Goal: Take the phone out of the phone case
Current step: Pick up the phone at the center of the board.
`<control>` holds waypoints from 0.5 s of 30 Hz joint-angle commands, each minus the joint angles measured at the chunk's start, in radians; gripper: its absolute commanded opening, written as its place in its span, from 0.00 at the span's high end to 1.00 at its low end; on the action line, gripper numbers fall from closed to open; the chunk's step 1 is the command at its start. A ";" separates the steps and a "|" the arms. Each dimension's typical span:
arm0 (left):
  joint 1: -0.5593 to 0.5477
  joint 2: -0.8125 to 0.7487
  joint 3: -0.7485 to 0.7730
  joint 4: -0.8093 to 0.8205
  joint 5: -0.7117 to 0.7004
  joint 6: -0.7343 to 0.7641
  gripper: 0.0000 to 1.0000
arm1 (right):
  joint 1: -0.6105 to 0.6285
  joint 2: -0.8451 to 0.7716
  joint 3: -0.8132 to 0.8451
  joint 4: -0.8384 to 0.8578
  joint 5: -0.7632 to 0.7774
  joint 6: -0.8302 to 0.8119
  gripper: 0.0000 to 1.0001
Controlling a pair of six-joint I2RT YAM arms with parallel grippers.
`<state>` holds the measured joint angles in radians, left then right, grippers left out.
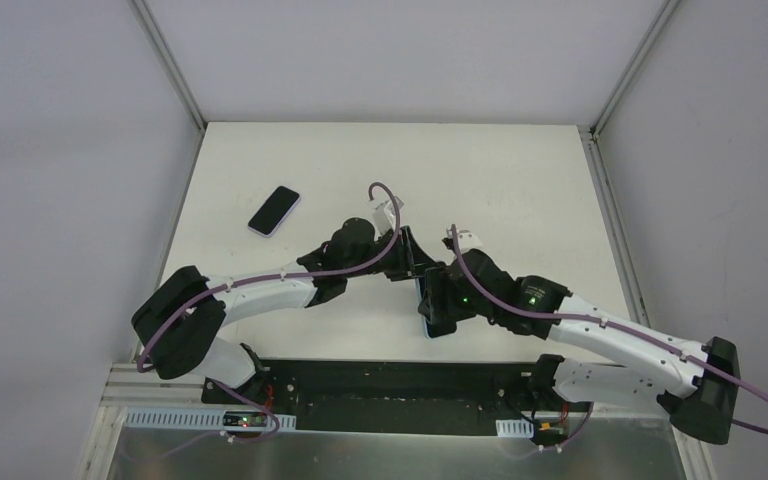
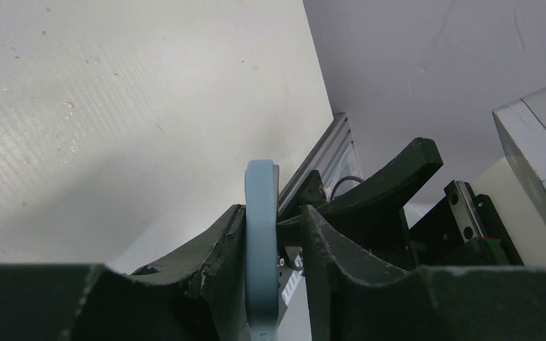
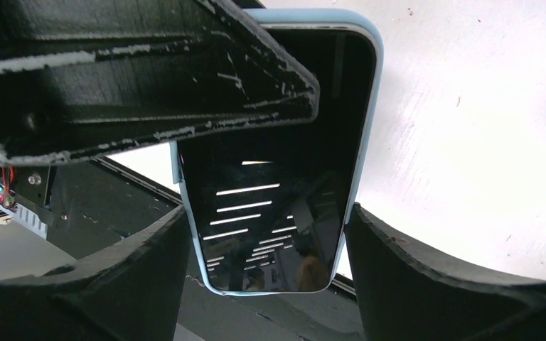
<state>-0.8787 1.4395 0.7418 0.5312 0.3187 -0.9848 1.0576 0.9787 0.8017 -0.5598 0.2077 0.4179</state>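
Note:
The phone (image 3: 274, 192), black screen toward the right wrist camera, sits in a light blue phone case (image 3: 377, 67). My right gripper (image 3: 266, 209) is shut on the case, one finger pressed against each long side near its lower end. Above the table's near middle the two grippers meet at the case (image 1: 427, 322), right gripper (image 1: 434, 300) below and left gripper (image 1: 407, 262) above. In the left wrist view the case (image 2: 261, 213) stands edge-on between the jaws of my left gripper (image 2: 274, 213). One finger touches it and a narrow gap shows at the other. That gripper's finger (image 3: 185, 78) lies across the screen's upper part.
A second phone (image 1: 274, 210), dark screen up with a pale rim, lies on the white table (image 1: 520, 180) at the back left. Grey walls enclose the table on three sides. A metal rail and black base plate (image 1: 390, 385) run along the near edge.

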 commanded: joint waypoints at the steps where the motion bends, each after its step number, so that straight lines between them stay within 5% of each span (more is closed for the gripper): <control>1: -0.016 -0.017 -0.001 0.059 0.032 -0.016 0.66 | 0.006 -0.037 0.019 0.073 0.017 0.009 1.00; 5: -0.015 -0.014 0.000 0.059 0.042 -0.017 0.66 | 0.005 -0.043 0.017 0.074 0.025 0.006 1.00; 15: -0.016 -0.001 -0.002 0.061 0.056 -0.021 0.95 | 0.005 -0.040 0.022 0.080 0.032 0.001 1.00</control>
<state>-0.8841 1.4395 0.7414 0.5388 0.3367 -0.9989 1.0584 0.9642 0.8017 -0.5499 0.2195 0.4168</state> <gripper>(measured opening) 0.150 0.754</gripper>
